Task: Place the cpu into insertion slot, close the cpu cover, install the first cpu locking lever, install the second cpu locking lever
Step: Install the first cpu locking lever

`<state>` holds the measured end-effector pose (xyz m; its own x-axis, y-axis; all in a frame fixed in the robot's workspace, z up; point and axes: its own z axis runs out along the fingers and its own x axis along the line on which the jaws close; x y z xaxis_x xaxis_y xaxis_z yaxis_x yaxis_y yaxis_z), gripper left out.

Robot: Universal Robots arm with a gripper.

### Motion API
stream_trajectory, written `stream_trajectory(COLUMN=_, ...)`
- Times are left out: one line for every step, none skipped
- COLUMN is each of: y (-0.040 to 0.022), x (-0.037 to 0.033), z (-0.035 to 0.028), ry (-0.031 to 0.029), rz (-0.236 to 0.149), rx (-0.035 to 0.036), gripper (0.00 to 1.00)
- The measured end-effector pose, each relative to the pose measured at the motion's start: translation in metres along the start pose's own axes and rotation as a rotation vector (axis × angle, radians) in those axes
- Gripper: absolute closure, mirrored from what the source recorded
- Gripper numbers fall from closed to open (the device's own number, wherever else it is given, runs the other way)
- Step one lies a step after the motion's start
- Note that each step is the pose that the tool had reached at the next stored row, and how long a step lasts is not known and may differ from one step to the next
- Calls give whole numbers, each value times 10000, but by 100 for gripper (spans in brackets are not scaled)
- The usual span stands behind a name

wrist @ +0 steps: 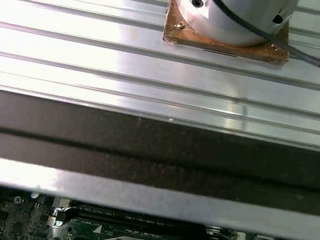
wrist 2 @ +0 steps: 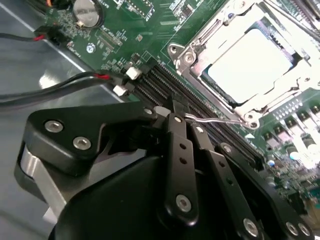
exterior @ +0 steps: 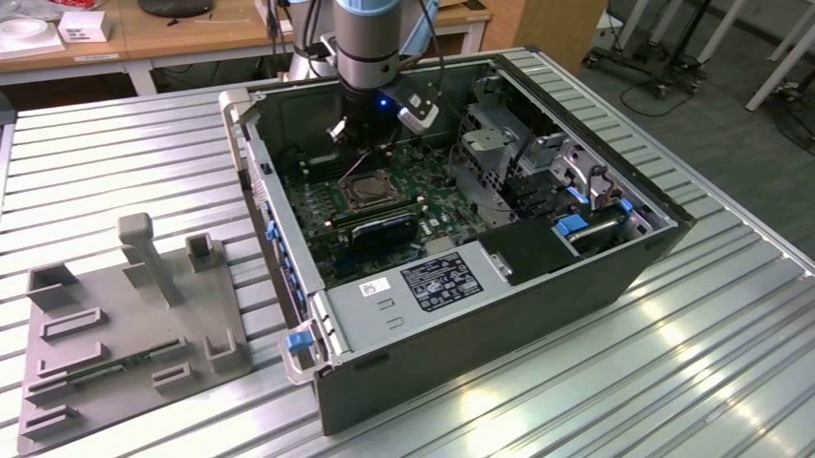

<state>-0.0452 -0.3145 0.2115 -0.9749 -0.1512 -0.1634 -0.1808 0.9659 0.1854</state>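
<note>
exterior view's upper middle holds the gripper [exterior: 366, 143], fingers [wrist 2: 176, 131] in the second wrist view clamped on the locking lever [wrist 2: 220, 121], likely springy, slick wire best held near its end.

Matt silver-metal cpu [wrist 2: 247, 62], shinier metal cpu cover [wrist 2: 192, 55] (fingers [wrist 2: 178, 150] matt blk).

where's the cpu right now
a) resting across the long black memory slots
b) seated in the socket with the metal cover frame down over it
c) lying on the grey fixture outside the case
b: in the second wrist view, the pale metal top of the cpu shows through the window of the cpu cover, which lies flat around it on the green board.
</note>
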Motion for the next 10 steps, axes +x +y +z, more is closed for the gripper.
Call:
stream_trajectory(y=5, x=-4, z=-24, ry=-1, rz=1, rx=-7, gripper=89)
stream_trajectory(y=9, x=-9, z=-51, ry=-2, rz=2, rx=-17, gripper=89)
stream_trajectory(y=15, x=-14, z=-80, ry=-6, rz=3, rx=-29, gripper=89)
stream_trajectory(y=20, x=-18, z=-106, ry=-7, rz=5, rx=-38, gripper=89)
stream_trajectory(y=24, x=-22, z=-128, ry=-8, rz=6, rx=-47, gripper=89)
stream_trajectory(y=29, x=-26, z=-153, ry=-10, rz=7, rx=-59, gripper=89)
stream_trajectory(y=33, x=-30, z=-174, ry=-13, rz=9, rx=-72, gripper=89)
stream_trajectory(y=38, x=-34, z=-197, ry=-17, rz=11, rx=-93, gripper=89)
stream_trajectory(y=42, x=-37, z=-219, ry=-21, rz=14, rx=-114, gripper=89)
stream_trajectory(y=46, x=-40, z=-239, ry=-24, rz=17, rx=-135, gripper=89)
